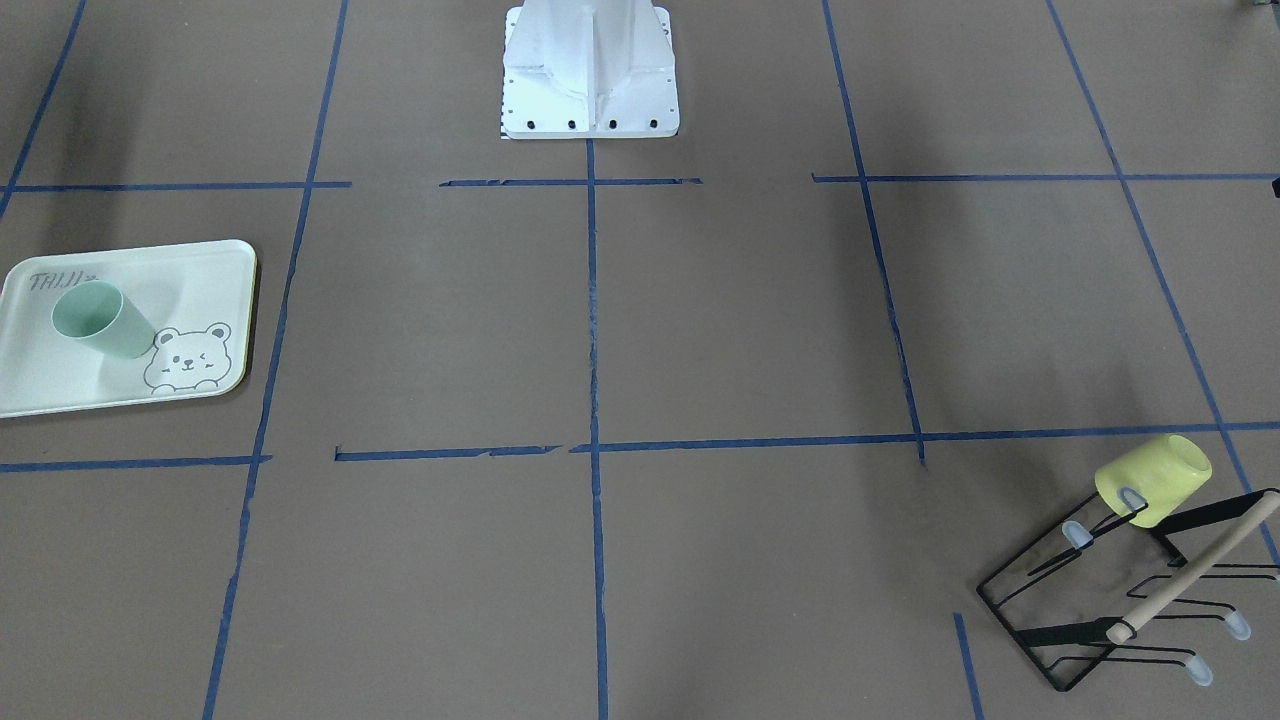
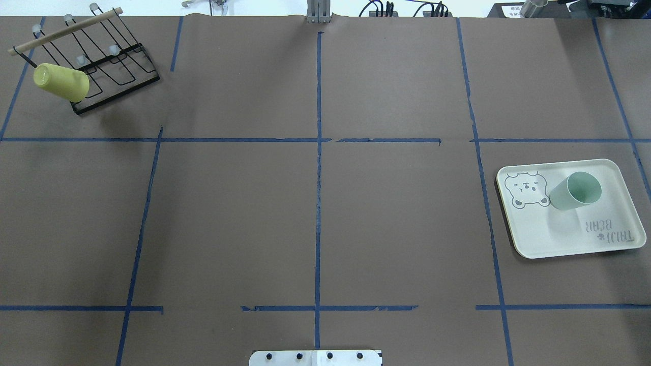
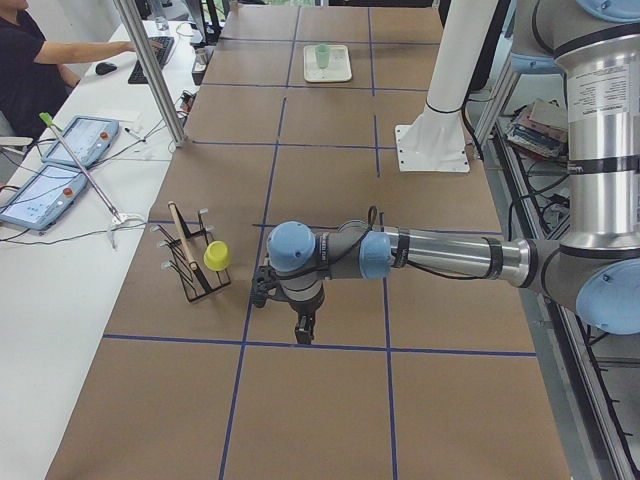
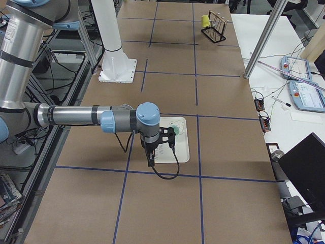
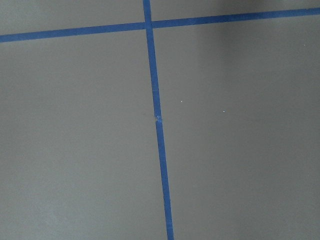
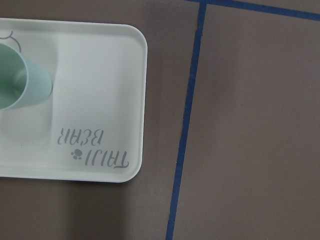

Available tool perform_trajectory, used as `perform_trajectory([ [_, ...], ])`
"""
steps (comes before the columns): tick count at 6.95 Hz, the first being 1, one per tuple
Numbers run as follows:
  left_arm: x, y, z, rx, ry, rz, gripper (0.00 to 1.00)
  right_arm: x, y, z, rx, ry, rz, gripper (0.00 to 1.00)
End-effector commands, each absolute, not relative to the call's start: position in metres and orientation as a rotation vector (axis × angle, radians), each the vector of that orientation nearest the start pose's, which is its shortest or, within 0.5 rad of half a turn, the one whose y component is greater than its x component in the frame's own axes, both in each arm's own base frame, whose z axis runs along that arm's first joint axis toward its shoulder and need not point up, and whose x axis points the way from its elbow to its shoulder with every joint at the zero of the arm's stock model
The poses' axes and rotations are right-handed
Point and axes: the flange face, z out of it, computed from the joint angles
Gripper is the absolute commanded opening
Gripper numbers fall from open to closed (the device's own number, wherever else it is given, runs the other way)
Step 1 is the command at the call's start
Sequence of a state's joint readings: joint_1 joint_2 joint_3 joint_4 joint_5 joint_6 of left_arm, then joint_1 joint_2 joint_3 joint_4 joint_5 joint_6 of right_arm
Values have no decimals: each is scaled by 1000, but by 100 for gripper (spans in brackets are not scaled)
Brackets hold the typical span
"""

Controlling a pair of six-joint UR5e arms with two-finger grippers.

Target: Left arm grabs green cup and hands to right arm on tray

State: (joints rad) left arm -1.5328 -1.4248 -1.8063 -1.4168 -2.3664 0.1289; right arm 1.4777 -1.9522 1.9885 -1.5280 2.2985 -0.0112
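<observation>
The green cup [image 1: 100,320] stands upright on the tray [image 1: 205,280], mouth up, beside the bear drawing. The cup [image 2: 574,190] and tray [image 2: 559,234] also show in the overhead view at the right, and in the right wrist view, the cup [image 6: 20,82] on the tray [image 6: 100,75]. The left gripper [image 3: 302,326] hangs over bare table near the rack, far from the cup. The right gripper [image 4: 151,158] hovers above bare table beside the tray's near end. Both show only in the side views, so I cannot tell whether they are open or shut.
A yellow cup [image 1: 1155,478] hangs on a black wire rack [image 1: 1100,600] with a wooden bar, at the table's far left corner [image 2: 117,66]. The white robot base [image 1: 590,90] stands mid-table. Blue tape lines cross the brown paper. An operator sits beside the table.
</observation>
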Motion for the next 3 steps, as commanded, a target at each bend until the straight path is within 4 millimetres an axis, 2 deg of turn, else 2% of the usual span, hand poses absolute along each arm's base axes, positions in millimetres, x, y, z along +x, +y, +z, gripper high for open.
perform_trajectory([
  [1,-47,-425,626,-9,793,143,100,35,-347,607,52,-730,-131,100],
  [3,-46,-426,633,-18,794,138,100,35,-348,606,55,-730,-132,100],
])
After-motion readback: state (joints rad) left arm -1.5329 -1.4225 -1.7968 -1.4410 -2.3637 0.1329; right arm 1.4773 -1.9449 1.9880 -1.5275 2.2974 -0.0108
